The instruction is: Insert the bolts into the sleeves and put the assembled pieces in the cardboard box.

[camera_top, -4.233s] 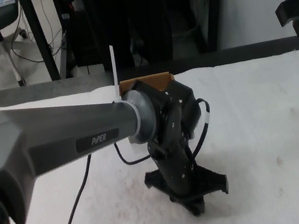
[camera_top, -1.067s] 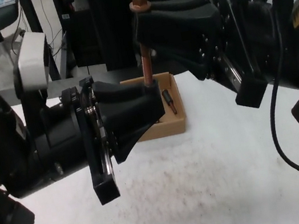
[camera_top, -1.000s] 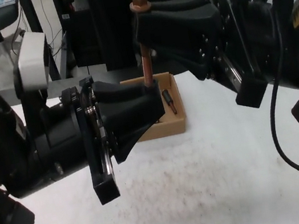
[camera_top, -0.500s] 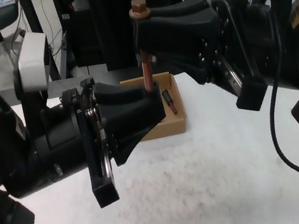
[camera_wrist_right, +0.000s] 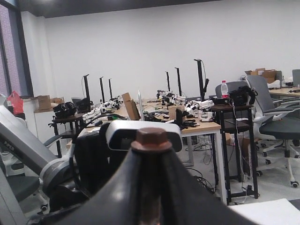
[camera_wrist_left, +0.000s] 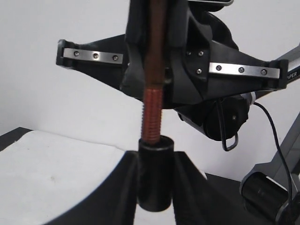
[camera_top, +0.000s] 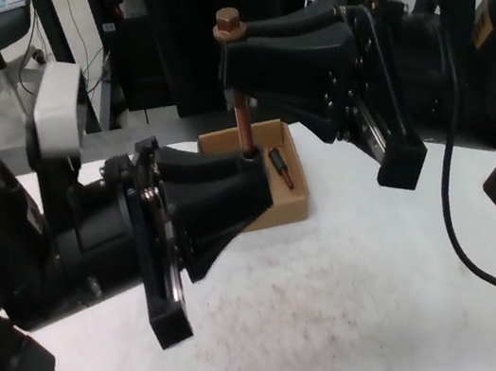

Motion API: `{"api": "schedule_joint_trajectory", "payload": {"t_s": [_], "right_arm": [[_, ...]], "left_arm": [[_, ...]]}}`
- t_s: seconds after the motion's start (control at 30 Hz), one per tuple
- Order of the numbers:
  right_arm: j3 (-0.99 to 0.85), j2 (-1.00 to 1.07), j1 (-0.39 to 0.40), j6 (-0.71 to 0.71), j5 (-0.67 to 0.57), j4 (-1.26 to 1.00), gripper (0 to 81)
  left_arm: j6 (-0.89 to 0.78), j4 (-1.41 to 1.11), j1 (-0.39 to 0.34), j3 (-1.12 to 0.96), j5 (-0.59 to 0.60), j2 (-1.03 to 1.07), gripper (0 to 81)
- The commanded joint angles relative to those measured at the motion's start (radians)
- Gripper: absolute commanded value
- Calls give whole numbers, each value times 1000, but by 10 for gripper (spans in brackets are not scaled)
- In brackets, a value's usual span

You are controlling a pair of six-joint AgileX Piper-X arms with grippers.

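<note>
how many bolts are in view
2. One bolt stands upright in the right pincer, tip in the sleeve held by the left pincer; a second bolt lies in the cardboard box. Others may be hidden.

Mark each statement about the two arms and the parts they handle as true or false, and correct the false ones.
1. The right tool grips the copper-coloured threaded metal bolt with its head up. True.
2. The black cylindrical sleeve lies loose on the white bench. False: the left tool clamps it, raised off the bench.
3. The bolt's threaded end meets the sleeve's top opening. True.
4. The brown cardboard box has nothing in it. False: a dark slim piece lies inside.
</note>
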Motion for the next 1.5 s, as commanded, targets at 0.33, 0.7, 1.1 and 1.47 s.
{"api": "schedule_joint_trajectory", "payload": {"t_s": [0.33, 0.7, 1.1, 1.47], "right_arm": [[-1, 4, -3, -2, -11, 13, 8], [-1, 4, 1, -2, -25, 13, 8], [-1, 4, 1, 0, -103, 13, 1], [-1, 4, 1, 45, -93, 42, 370]], "left_arm": [[-39, -79, 41, -9, 11, -12, 3], [-70, -79, 41, -9, 11, -12, 3], [-118, -77, 41, -16, 34, -12, 3], [-117, -77, 41, -16, 40, -12, 3]]}}
